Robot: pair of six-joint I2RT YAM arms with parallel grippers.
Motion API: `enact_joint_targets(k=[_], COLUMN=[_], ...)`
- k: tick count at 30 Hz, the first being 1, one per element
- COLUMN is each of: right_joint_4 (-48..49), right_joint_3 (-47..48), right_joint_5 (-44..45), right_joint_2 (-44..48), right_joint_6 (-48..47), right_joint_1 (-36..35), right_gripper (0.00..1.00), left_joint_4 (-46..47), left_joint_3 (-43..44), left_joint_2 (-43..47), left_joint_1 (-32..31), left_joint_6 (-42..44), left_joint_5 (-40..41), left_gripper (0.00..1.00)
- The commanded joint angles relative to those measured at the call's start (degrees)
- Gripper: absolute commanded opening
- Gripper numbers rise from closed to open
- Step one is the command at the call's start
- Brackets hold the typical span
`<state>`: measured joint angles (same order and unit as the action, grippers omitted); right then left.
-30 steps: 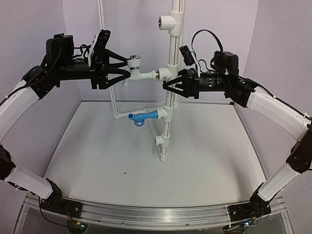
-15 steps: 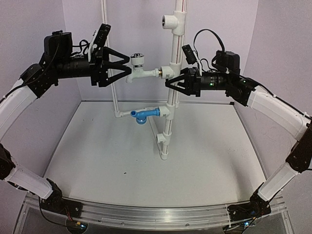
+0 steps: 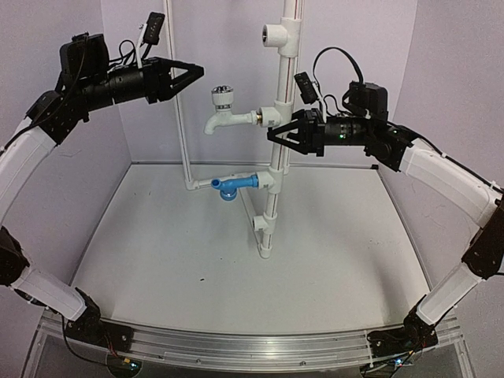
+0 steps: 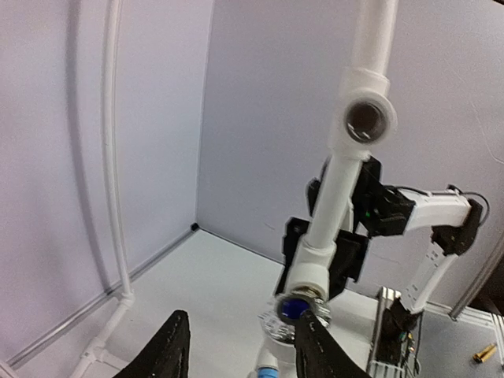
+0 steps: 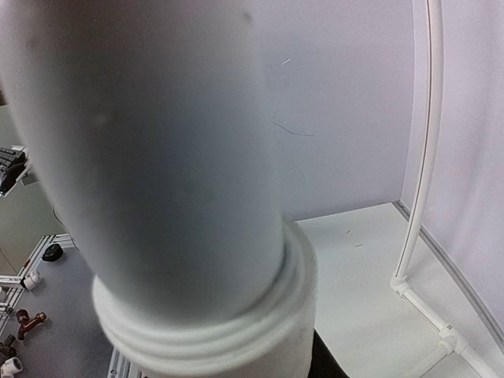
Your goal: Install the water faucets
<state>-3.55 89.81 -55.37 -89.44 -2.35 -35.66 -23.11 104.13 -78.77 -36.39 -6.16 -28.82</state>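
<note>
White faucet juts from the pipe toward 9 o'clock, spout down; we see the blue faucet at its 6 o'clock, lower on the same pipe, above the bench. Our left tool hangs at 10 o'clock from the white faucet, fingers apart, touching nothing, while our right tool is clamped on the pipe at its 3 o'clock.
</note>
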Motion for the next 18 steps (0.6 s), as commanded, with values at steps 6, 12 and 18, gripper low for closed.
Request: enact_joint_targets(k=[6,12,18], right_joint_4=[-0.89,-0.93,-0.94], right_joint_3=[-0.39,-0.48,-0.27], right_joint_5=[-0.57,-0.96,-0.72], right_joint_2=[2.77,2.57,2.43], right_joint_6=[5.14,5.39,5.60], right_joint_1=[0.36,0.41,0.37], right_gripper=[0.00,0.00,0.00], left_joint_4=[-6.61,-8.30,-7.40], left_joint_3=[7.21,10.65,10.87], left_joint_2=[-5.68,-9.08,-10.01], left_joint_1=[1.58,0.69,-1.77], left_joint_6=[-5.88,-4.76,-0.92], left_joint_5=[2.96,-0.14,-7.41], left_gripper=[0.32,0.30,0.30])
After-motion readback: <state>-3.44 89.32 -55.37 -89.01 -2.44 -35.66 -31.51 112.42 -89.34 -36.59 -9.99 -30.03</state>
